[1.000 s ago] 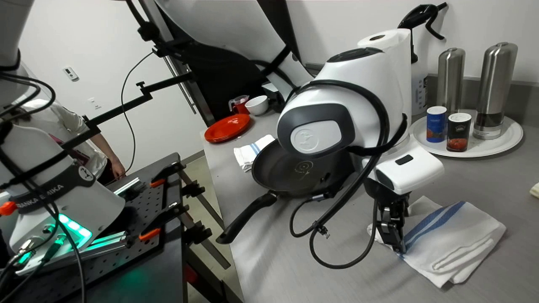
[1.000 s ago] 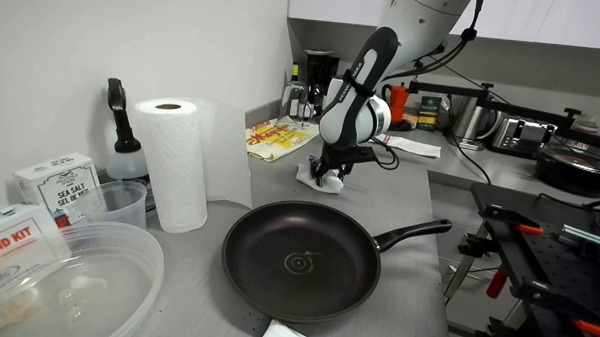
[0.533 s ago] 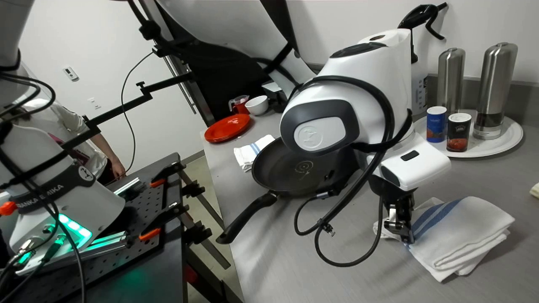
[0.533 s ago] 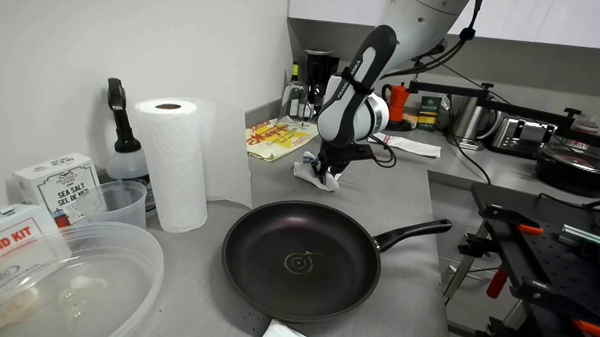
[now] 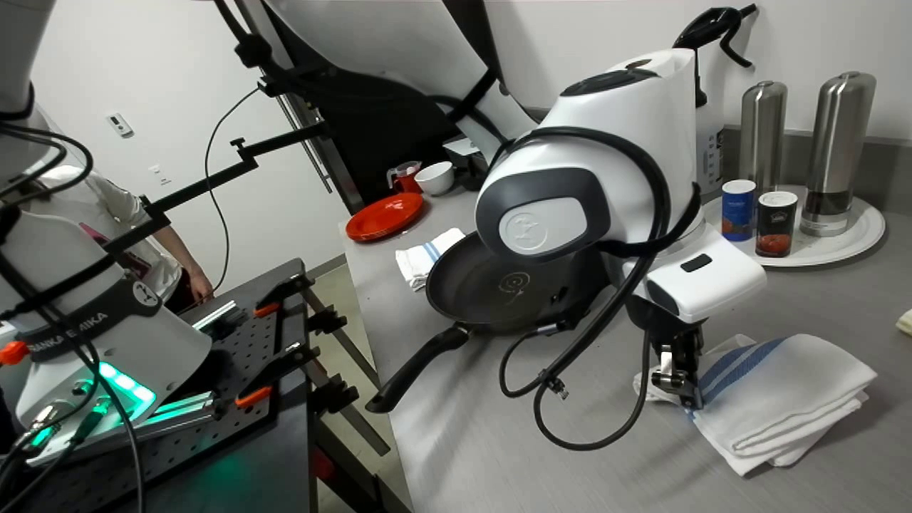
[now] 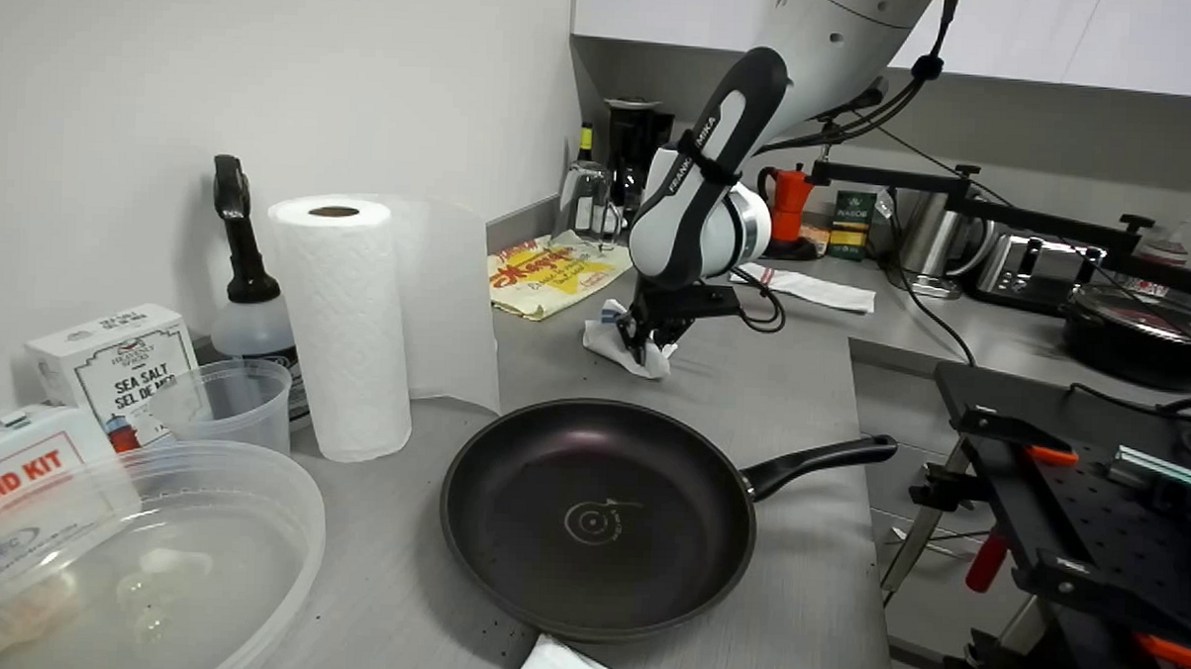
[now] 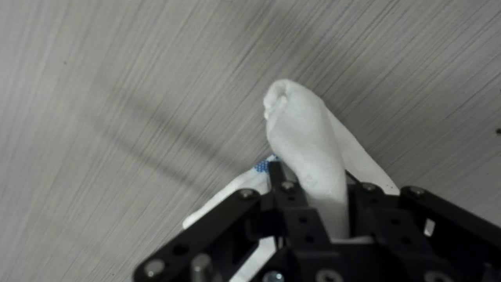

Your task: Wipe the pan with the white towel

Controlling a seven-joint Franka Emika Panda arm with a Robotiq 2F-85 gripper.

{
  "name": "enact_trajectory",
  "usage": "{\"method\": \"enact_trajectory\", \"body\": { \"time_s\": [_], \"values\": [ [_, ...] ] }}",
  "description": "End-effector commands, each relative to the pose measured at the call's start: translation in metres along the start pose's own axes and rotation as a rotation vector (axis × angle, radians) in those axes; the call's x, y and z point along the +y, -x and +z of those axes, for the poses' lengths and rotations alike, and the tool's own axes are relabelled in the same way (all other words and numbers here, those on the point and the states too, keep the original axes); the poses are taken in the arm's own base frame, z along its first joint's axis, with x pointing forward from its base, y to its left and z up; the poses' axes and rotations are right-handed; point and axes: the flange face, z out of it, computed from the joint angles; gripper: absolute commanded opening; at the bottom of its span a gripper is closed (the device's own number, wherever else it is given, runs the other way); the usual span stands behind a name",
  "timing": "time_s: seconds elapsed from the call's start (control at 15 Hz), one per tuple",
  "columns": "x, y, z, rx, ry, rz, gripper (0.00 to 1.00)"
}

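The white towel [image 5: 791, 399] with blue stripes lies folded on the grey counter, partly bunched up. My gripper [image 5: 687, 402] is down at its near edge, and in the wrist view its fingers pinch a raised fold of the towel [image 7: 305, 133] between them. In an exterior view the arm hides part of the towel [image 6: 610, 347], with the gripper [image 6: 644, 351] low over it. The black pan [image 6: 598, 533] rests flat on the counter, apart from the gripper, its handle toward the counter edge. Behind the arm, the pan [image 5: 484, 285] is partly covered.
Another striped white cloth [image 5: 420, 260] lies beside the pan. A paper-towel roll [image 6: 343, 336] stands near the wall, by a clear plastic tub [image 6: 280, 561]. A white plate [image 5: 855, 239] bears shakers and tall steel grinders. A red plate [image 5: 385, 216] sits at the counter's far end.
The jaws have come together on the towel, gathering a fold between them. Gripper and towel have shifted slightly, and the towel's top has bulged up a little. The pan has stayed put.
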Motion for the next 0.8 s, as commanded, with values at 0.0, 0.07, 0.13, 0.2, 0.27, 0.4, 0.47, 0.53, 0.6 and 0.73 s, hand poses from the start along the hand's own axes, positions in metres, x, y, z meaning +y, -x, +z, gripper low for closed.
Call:
{"method": "enact_trajectory", "body": {
  "time_s": [0.0,0.07,0.13,0.2,0.27,0.4,0.47,0.53,0.6,0.73],
  "values": [
    [-0.004,-0.002,-0.006,-0.020,-0.024,0.015,0.05],
    [-0.005,-0.002,-0.007,-0.021,-0.028,0.016,0.33],
    [-0.005,-0.002,-0.008,-0.021,-0.029,0.016,0.38],
    [-0.006,-0.002,-0.009,-0.021,-0.031,0.018,0.51],
    [-0.006,-0.002,-0.010,-0.021,-0.032,0.018,0.60],
    [-0.007,-0.002,-0.012,-0.021,-0.038,0.018,0.20],
    [-0.008,-0.002,-0.013,-0.020,-0.040,0.018,0.18],
    [-0.008,-0.002,-0.014,-0.020,-0.043,0.017,0.13],
    [-0.009,-0.002,-0.015,-0.021,-0.044,0.018,0.04],
    [-0.009,-0.002,-0.016,-0.021,-0.047,0.018,0.00]
  ]
}}
